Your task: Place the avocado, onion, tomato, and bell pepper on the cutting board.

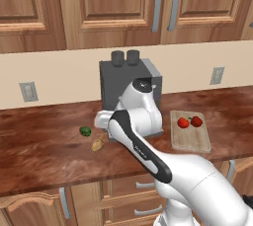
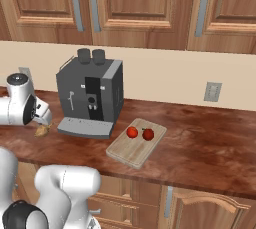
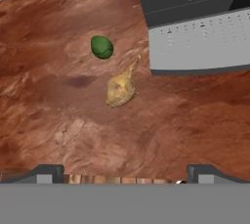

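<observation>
Left base view – board: the cutting board point(image 1: 190, 132) was seen lying flat on the counter point(image 1: 44, 153), to the right of the coffee machine point(image 1: 129, 84); the tomato point(image 1: 183, 123) and the bell pepper point(image 1: 196, 121) were resting on its far end, just beside each other.
Left base view – loose items: the avocado point(image 1: 85, 131) and the onion point(image 1: 97, 144) were lying on the bare counter left of the coffee machine, near each other, off the board.
Right base view – contents: two red fruits were shown on the board, right of the coffee machine; the onion was glimpsed at the machine's left, partly hidden by the arm.
Hand view – tool: the gripper point(image 3: 125, 173) was held above the onion with its tips spread wide and nothing between them.
Hand view – advice: the onion was judged the likely next pick; the round bulb, not the thin stalk, should be centred between the tips before descent, clear of the coffee machine's drip tray point(image 3: 200, 42).
</observation>
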{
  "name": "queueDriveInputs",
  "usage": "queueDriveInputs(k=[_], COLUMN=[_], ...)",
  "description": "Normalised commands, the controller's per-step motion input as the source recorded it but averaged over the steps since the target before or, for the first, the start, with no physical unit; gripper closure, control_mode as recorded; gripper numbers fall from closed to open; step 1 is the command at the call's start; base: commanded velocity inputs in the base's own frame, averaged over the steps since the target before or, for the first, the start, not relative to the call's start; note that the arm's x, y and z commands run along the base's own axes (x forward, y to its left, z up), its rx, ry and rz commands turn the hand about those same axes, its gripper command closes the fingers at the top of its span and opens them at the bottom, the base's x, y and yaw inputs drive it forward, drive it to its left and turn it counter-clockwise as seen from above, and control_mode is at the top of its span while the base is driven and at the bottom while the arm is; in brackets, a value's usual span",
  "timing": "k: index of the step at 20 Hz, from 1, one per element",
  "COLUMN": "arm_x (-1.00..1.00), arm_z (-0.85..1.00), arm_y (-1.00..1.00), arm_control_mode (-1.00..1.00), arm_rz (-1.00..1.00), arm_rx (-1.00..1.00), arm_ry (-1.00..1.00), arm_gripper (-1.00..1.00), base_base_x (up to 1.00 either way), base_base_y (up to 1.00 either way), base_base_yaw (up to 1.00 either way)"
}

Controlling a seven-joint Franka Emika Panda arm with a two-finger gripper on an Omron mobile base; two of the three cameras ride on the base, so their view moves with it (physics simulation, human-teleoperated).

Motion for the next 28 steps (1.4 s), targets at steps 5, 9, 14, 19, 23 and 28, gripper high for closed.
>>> queueDriveInputs(k=[5, 9, 14, 19, 23, 28], arm_x=[0.10, 0.11, 0.15, 0.13, 0.15, 0.13], arm_z=[-0.09, -0.12, -0.14, -0.15, -0.17, -0.21], arm_y=[0.08, 0.04, 0.03, 0.04, 0.09, 0.09], arm_control_mode=[-1.00, -1.00, -1.00, -1.00, -1.00, -1.00], arm_rz=[-0.01, -0.04, -0.08, -0.06, -0.01, 0.00], arm_rx=[0.00, 0.00, 0.00, 0.00, 0.00, 0.00], arm_ry=[0.00, 0.00, 0.00, 0.01, 0.04, 0.03], arm_gripper=[-1.00, -1.00, -1.00, -1.00, -1.00, -1.00], base_base_x=[0.00, 0.00, 0.00, 0.00, 0.00, 0.00], base_base_y=[0.00, 0.00, 0.00, 0.00, 0.00, 0.00], base_base_yaw=[0.00, 0.00, 0.00, 0.00, 0.00, 0.00])
